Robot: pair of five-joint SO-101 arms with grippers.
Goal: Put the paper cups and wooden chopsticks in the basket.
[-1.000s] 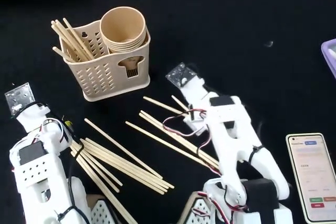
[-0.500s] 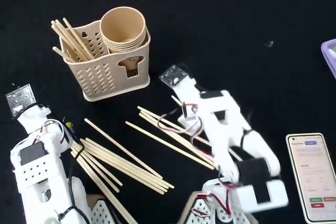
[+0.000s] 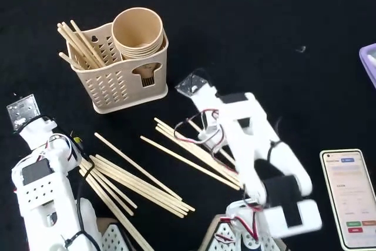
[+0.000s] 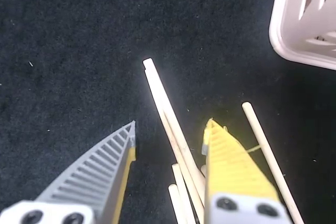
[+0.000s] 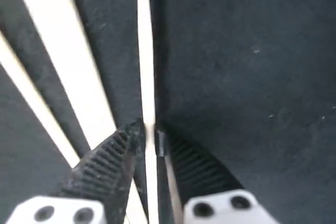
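A: right gripper (image 5: 149, 130)?
B: jaws pinched narrow on one chopstick (image 5: 144, 45), near its end I think, view is tight; arm sits low over the surface (image 3: 282, 39), looks set to open and let go of it
A: left gripper (image 4: 170, 124)?
B: jaws wide, straddling the ends of the loose chopsticks (image 4: 156, 87), nothing held, likely lined up for a pick
A: basket contents?
B: stacked paper cups (image 3: 138, 27) in one compartment, leaning chopsticks (image 3: 79, 42) in the other; plenty more lie on the surface
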